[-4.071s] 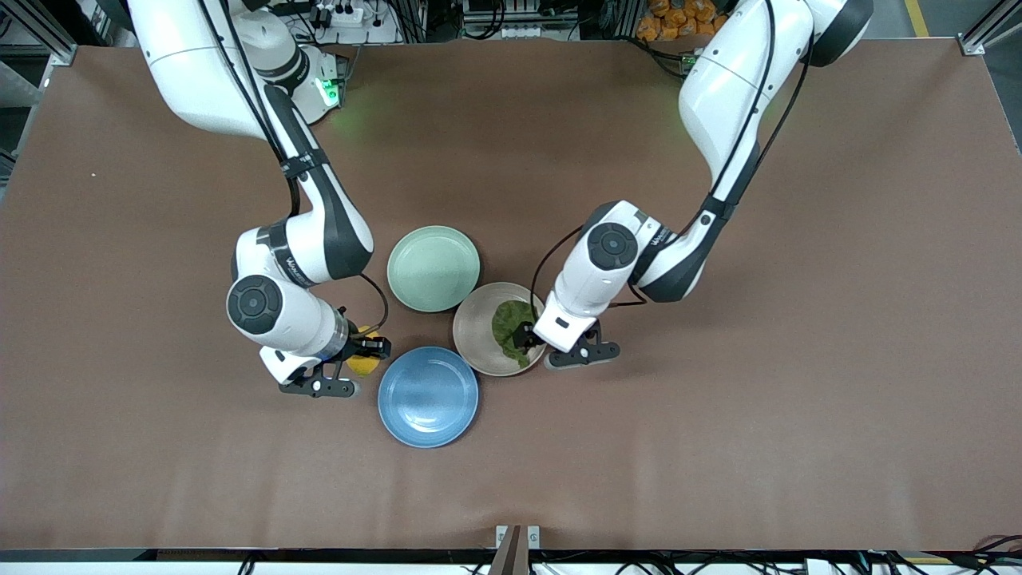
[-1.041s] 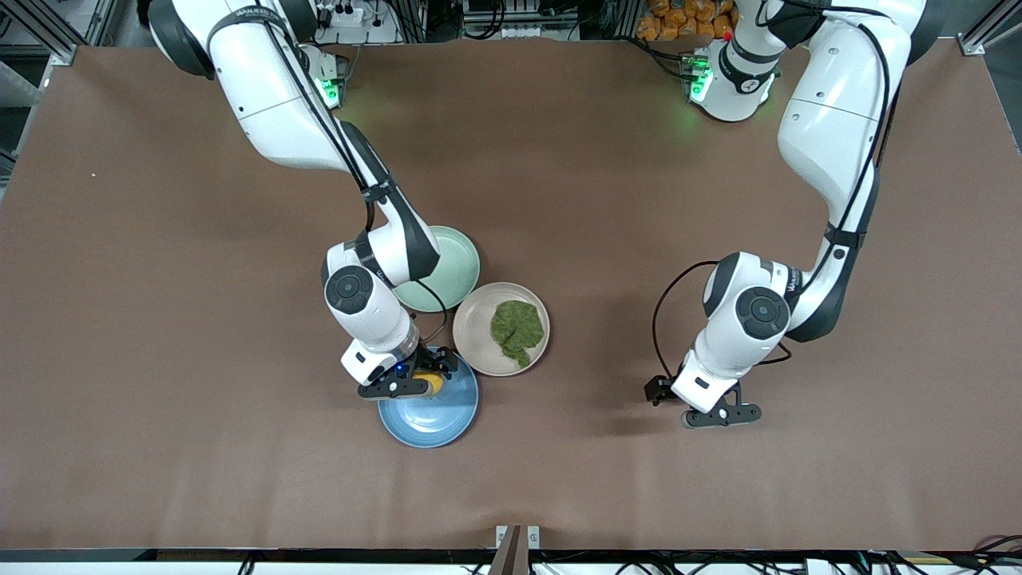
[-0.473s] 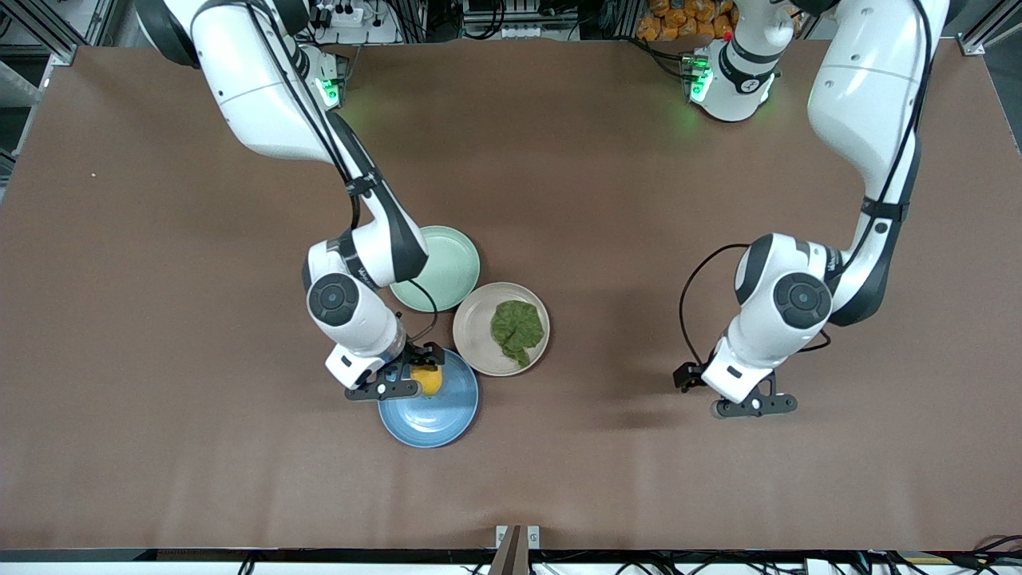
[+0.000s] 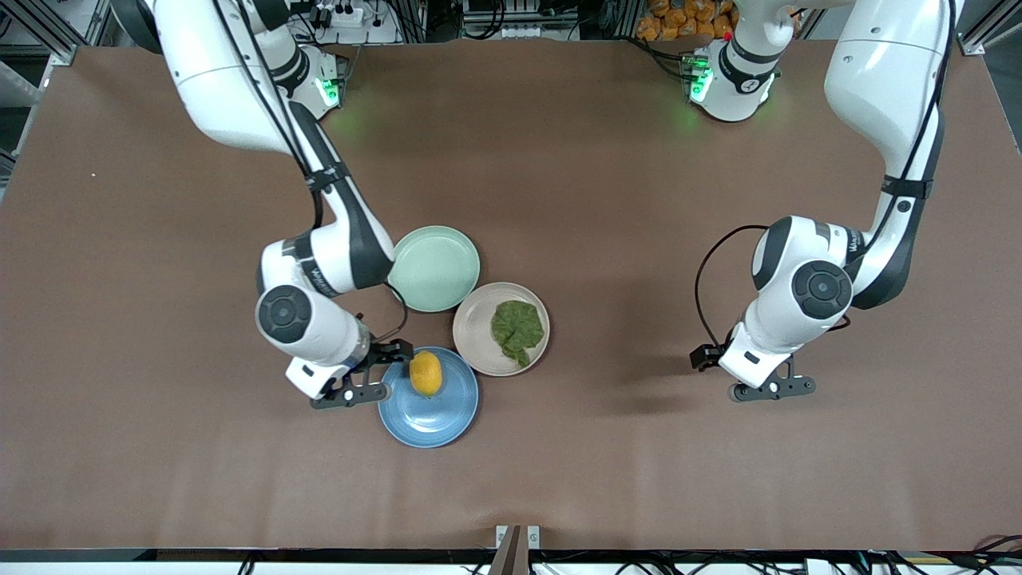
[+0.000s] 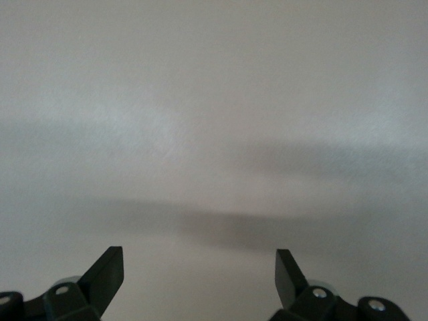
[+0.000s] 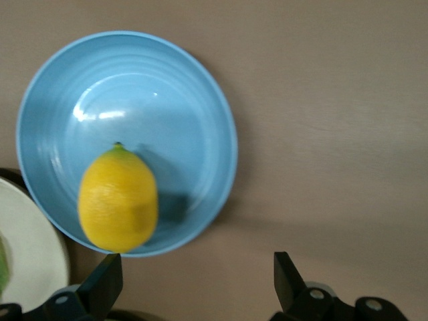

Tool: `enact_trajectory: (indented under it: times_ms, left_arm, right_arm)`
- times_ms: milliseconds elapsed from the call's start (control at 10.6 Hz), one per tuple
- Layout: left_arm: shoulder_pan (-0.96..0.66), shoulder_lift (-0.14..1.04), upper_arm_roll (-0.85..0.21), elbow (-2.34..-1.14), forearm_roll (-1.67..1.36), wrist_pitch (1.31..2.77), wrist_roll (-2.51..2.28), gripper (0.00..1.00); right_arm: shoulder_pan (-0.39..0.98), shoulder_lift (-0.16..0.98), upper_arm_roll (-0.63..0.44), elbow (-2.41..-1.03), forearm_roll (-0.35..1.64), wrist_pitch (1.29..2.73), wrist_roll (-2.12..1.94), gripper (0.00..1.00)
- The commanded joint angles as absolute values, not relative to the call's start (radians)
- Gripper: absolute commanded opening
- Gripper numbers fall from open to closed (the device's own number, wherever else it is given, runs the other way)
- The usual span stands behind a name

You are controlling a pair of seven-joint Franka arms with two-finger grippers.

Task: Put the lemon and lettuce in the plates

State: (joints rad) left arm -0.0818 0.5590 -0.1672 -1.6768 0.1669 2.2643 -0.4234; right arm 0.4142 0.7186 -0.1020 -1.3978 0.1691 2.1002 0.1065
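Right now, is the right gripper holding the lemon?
No. The lemon lies in the blue plate, and the right gripper stands open beside that plate, its fingers apart with nothing between them.

three plates [image 4: 433, 267] cluster touching mid-table; bare table [image 4: 639, 463] lies open all around them.

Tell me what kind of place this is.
Most likely a robotics lab: two arms bolted along a brown table, aluminium framing at its corners, and plates with a lemon and lettuce as props.
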Motion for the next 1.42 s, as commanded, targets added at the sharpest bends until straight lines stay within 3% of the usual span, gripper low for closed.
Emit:
enact_trajectory:
  times_ms: [0,379,852,1325]
  left_arm:
    - [-0.071,0.506,-0.184,-1.709,0.170,2.168,-0.422,1.00]
    - [-0.063,0.483,-0.196,-1.718,0.104,2.033,-0.422,1.00]
    - [-0.021,0.358,-0.190,-1.854,0.051,2.031,-0.287,1.00]
    - [-0.037,0.235,-0.179,-1.911,0.029,2.031,-0.273,1.00]
  right_arm:
    - [0.368,0.658,-0.090,-1.410,0.170,2.007,0.071,1.00]
    - [0.318,0.618,-0.092,-1.414,0.160,1.913,-0.004,1.00]
    - [0.227,0.543,-0.092,-1.414,0.156,1.761,-0.144,1.00]
    - [0.183,0.486,-0.094,-1.414,0.155,1.671,-0.147,1.00]
